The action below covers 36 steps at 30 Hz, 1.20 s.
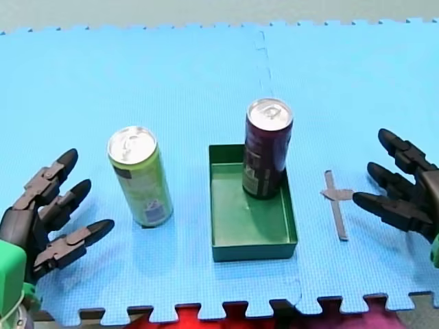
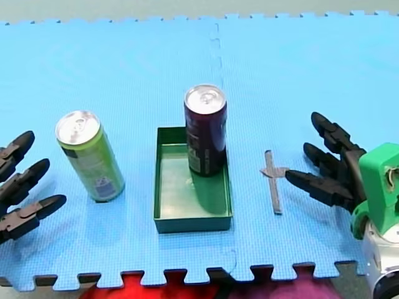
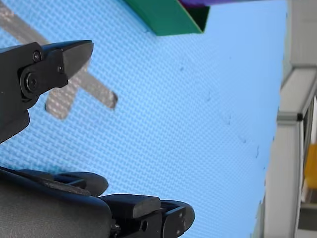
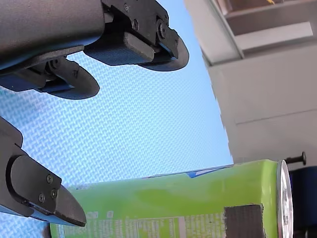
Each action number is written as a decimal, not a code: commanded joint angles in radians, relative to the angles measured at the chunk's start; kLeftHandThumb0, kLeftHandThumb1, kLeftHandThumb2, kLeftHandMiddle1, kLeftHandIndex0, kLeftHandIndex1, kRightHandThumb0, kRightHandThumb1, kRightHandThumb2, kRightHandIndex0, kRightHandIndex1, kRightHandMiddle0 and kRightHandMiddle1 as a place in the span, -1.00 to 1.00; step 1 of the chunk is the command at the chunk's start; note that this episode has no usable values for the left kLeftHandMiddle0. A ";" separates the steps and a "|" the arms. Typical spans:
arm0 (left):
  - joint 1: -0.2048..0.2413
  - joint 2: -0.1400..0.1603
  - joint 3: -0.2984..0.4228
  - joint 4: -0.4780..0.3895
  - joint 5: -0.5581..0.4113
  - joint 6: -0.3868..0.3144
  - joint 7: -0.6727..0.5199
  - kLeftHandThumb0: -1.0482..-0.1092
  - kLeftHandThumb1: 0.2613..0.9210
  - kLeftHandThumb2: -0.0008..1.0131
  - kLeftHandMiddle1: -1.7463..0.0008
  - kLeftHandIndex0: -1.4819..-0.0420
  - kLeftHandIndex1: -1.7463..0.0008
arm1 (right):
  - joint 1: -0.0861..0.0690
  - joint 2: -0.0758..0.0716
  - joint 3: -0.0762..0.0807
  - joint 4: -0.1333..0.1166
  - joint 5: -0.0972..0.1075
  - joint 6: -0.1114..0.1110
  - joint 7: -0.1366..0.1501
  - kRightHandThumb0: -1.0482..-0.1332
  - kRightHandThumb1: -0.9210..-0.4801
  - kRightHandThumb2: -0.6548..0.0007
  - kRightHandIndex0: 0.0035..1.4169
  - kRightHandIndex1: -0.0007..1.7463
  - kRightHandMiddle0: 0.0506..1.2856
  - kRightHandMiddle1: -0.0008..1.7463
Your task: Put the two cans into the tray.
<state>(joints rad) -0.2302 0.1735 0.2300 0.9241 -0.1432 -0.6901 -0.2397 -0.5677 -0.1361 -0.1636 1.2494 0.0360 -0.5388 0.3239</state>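
Standing upright left of the green tray (image 1: 250, 229), the green can (image 1: 140, 179) is nearest the empty, uncurled left hand (image 1: 48, 218) at lower left. The purple can (image 1: 266, 154) stands inside the tray. The right hand (image 1: 401, 192), lower right, holds nothing.

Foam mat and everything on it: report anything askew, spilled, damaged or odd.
Nothing stands out. The purple can stands upright in the green tray; the green can stands upright on the foam mat between tray and left hand. A grey tape cross lies flat beside the right hand.

Blue interlocking foam mat (image 1: 137, 82)
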 commanded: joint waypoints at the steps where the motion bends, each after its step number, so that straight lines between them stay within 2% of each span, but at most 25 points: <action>1: -0.010 0.008 0.005 0.009 -0.008 0.003 -0.005 -0.87 0.11 -1.00 0.99 0.57 1.00 | -0.007 -0.008 -0.005 -0.004 0.007 0.007 0.007 -0.73 0.07 0.99 -0.51 -0.98 -0.70 -0.99; 6: -0.021 0.008 0.009 0.025 -0.010 0.002 -0.011 -0.76 0.08 -1.00 0.99 0.58 1.00 | -0.011 -0.008 -0.008 -0.001 0.007 0.013 0.013 -0.66 0.07 0.99 -0.50 -0.98 -0.69 -1.00; 17: -0.045 0.009 0.006 0.036 0.002 0.009 -0.005 -0.61 0.04 -1.00 1.00 0.63 1.00 | -0.020 -0.005 -0.010 0.003 0.003 0.018 0.000 -0.80 -0.05 0.98 -0.50 -0.99 -0.68 -1.00; 26: -0.070 0.018 -0.032 0.019 0.033 0.037 -0.025 -0.60 0.03 -1.00 1.00 0.65 1.00 | -0.018 0.002 -0.007 0.004 -0.001 0.016 -0.019 -0.90 -0.12 0.98 -0.50 -1.00 -0.67 -1.00; 36: -0.085 0.027 -0.045 0.016 0.020 0.070 -0.081 -0.62 0.03 -1.00 1.00 0.65 1.00 | -0.015 0.006 0.000 0.004 -0.010 0.012 -0.035 -0.97 -0.21 0.98 -0.49 -1.00 -0.66 -1.00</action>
<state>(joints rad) -0.3095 0.1933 0.1853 0.9398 -0.1209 -0.6260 -0.3170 -0.5833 -0.1284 -0.1646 1.2526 0.0267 -0.5243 0.2927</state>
